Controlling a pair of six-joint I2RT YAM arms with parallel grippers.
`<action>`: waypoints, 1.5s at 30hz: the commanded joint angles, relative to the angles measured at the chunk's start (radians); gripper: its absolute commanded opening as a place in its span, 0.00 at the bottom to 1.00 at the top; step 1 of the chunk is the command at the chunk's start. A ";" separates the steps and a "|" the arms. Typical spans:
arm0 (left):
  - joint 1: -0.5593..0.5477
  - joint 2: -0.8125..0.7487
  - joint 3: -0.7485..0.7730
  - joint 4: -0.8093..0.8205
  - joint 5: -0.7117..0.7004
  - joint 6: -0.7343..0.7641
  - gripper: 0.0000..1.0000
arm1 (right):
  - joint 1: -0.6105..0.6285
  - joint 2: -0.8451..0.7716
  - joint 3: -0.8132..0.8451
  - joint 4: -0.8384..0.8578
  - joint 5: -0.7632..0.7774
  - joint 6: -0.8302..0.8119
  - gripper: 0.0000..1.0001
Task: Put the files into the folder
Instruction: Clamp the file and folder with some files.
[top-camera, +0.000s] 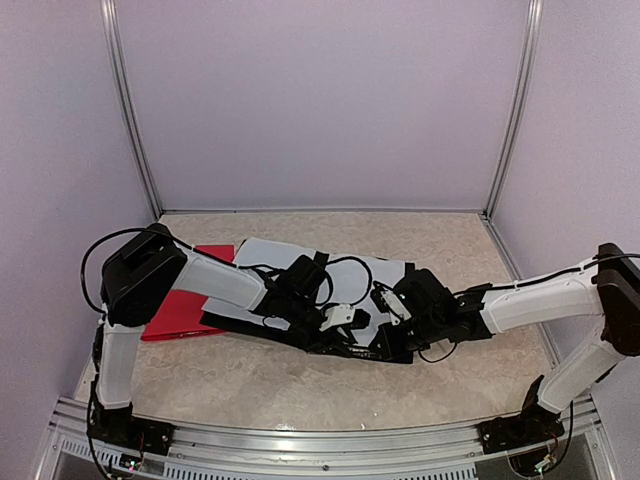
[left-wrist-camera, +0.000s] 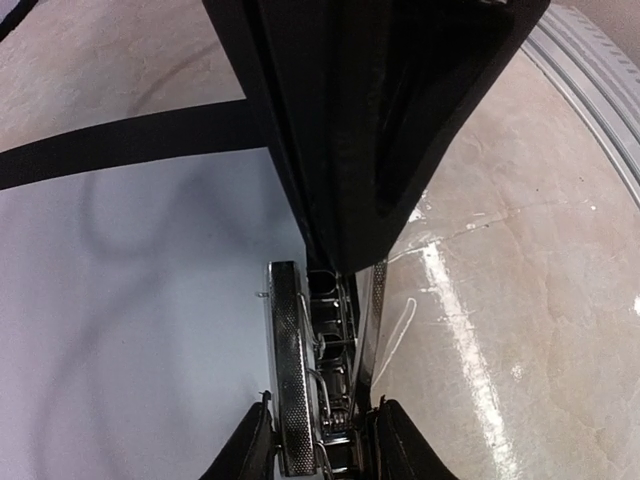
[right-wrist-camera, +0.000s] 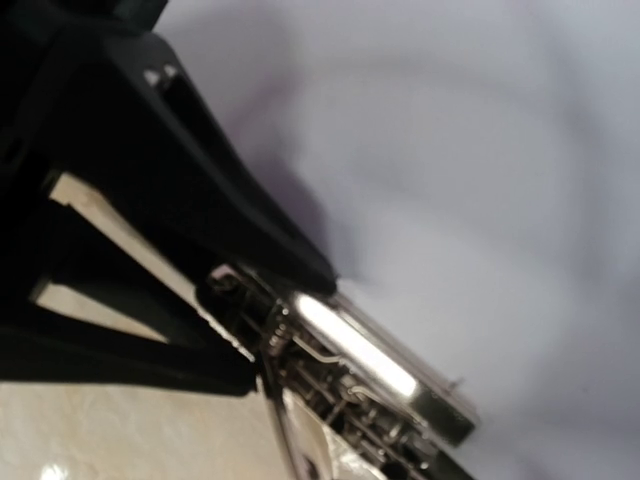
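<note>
On the surface (top-camera: 300, 390), across the open black folder (top-camera: 228, 322), lying flat: the files (top-camera: 270, 252). At the folder's near edge, clamping the metal clip (left-wrist-camera: 295, 360) with the left gripper (left-wrist-camera: 322, 432). Sitting close beside it, the right gripper (top-camera: 385, 303), finger spacing impossible to tell. Resting leftward, a red folder (top-camera: 180, 322)

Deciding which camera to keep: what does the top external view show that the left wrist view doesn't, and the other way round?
Top external only: the red folder, and the left arm and right arm meeting over the black folder. Left wrist only: the metal clip seen close, flanked by the left gripper. Both: the white sheet lying in the black folder, on the table.
</note>
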 joint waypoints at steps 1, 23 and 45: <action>-0.023 0.042 -0.032 0.008 -0.035 0.020 0.33 | -0.012 0.010 -0.048 -0.103 0.039 -0.014 0.00; -0.049 0.034 -0.104 0.006 -0.040 0.077 0.20 | -0.072 0.077 -0.053 -0.071 0.036 -0.131 0.00; -0.056 0.034 -0.102 -0.001 -0.011 0.073 0.14 | -0.098 0.177 -0.098 0.041 0.007 -0.231 0.00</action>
